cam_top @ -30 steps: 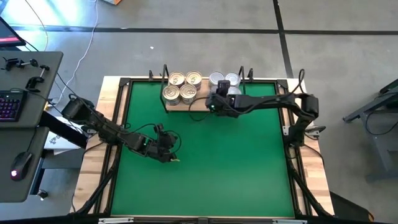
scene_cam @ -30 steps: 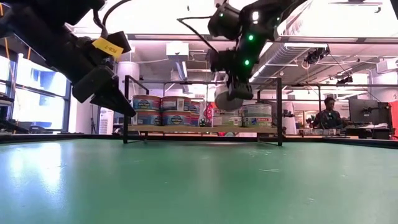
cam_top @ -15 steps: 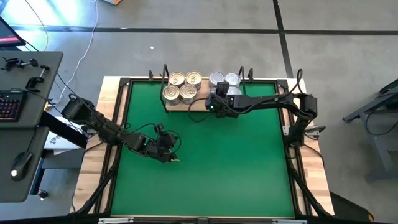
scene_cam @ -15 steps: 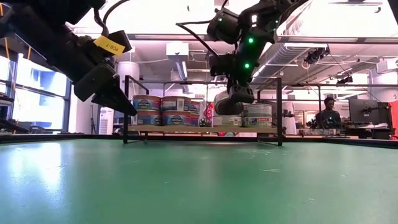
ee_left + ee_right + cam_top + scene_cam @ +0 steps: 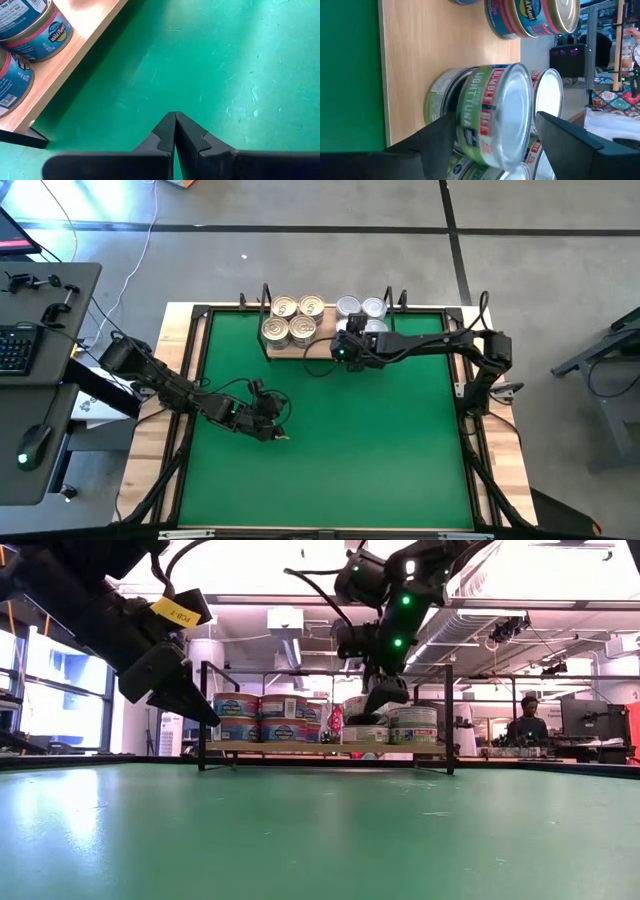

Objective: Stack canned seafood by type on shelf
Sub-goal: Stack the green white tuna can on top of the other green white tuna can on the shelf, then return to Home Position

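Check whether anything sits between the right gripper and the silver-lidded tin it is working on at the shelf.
Nothing visible does. The right gripper has its fingers on either side of the silver-lidded tin, which sits atop another tin on the shelf. The left gripper waits shut over the mat.

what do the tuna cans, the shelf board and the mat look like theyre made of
Tuna cans: metal by the look, with shiny silver lids that reflect light, wrapped in printed paper-like labels. Shelf board: light wood, matte, faint grain showing. Mat: green, dull, finely scuffed; probably rubber or vinyl, hard to say which.
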{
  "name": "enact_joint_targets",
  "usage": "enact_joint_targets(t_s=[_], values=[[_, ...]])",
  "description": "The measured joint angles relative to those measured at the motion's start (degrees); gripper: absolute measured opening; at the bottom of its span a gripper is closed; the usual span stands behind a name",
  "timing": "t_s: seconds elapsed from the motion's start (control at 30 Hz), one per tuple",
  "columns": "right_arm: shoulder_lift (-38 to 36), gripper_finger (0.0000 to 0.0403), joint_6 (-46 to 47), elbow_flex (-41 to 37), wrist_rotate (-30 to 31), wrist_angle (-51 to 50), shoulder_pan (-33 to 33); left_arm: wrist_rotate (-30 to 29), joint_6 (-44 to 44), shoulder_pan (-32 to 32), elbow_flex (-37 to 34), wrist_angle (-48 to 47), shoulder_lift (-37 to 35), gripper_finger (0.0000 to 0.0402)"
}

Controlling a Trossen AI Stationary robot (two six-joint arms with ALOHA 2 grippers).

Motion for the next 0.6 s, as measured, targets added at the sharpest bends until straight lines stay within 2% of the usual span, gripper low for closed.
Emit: enact_joint_targets(t_s=[0.23, 0.4, 0.5, 0.6], values=[[-1.1, 0.0268, -0.3, 0.0, -1.6, -3.7, 0.0, 0.0, 0.0, 0.0, 0.0, 0.0, 0.0, 0.0], [-4.6, 0.0268, 4.4, 0.0, -5.8, -5.9, 1.2, 0.0, -0.1, -0.1, 0.0, 0.5, 0.0, 0.0], [-8.5, 0.0268, 9.5, 0.0, -14.6, -6.8, 2.8, 0.0, 0.4, -0.7, 0.0, 3.3, 0.0, 0.0], [-12.9, 0.0266, 13.3, -2.5, -31.3, -4.7, 4.5, 0.0, 1.4, -1.7, 0.0, 5.7, -0.2, 0.0]])
